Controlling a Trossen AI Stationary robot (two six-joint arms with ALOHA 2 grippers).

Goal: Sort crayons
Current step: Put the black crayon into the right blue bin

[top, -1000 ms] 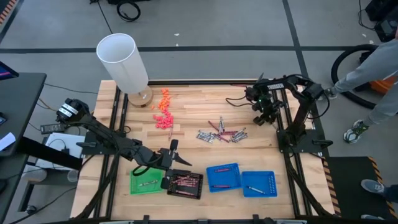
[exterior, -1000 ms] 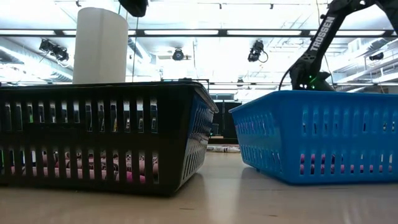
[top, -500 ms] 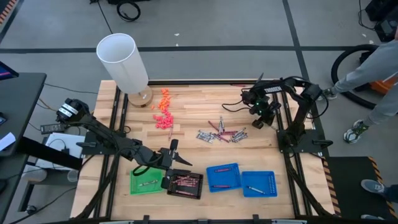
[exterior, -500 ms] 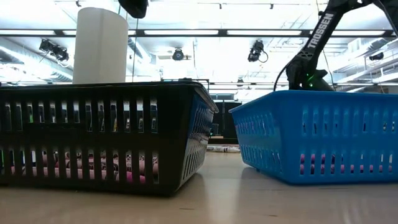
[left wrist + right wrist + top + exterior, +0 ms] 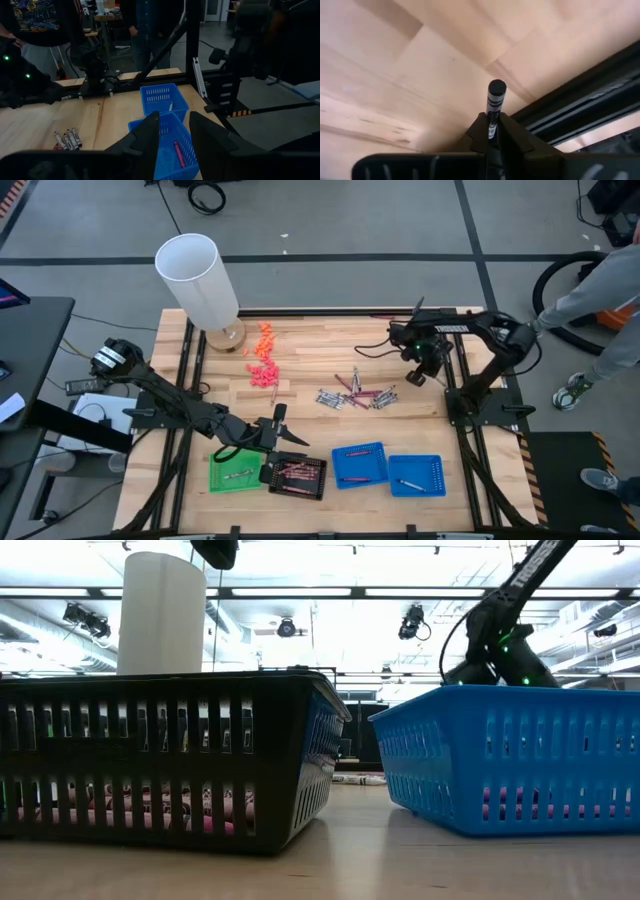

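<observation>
A pile of thin crayons (image 5: 355,394), maroon, pinkish and silver-grey, lies on the wooden table right of centre. My right gripper (image 5: 414,376) hovers near the table's right edge, right of the pile, shut on one silver-grey crayon (image 5: 495,100). My left gripper (image 5: 290,442) hangs level over the black tray (image 5: 297,477) at the near side. In the left wrist view its fingers (image 5: 172,120) stand open with nothing between them. More crayons lie in the trays. My right gripper pinches the silver-grey crayon's shaft (image 5: 492,120) between its two fingertips. The crayon lies along the fingers, and its dark round end (image 5: 497,89) sticks out past them. The fingers slant steeply down from above. The crayon's free end is clear of the table.
Along the near edge stand a green tray (image 5: 232,475), the black tray and two blue trays (image 5: 360,463) (image 5: 415,475). A tall white cylinder (image 5: 200,280) stands at the far left, with chunky orange and pink pieces (image 5: 262,358) beside it. A person (image 5: 600,290) stands beyond the right edge.
My right gripper has risen above the table near the right edge and shifted a little toward the crayon pile, its arm swinging with it. The left arm has kept still.
</observation>
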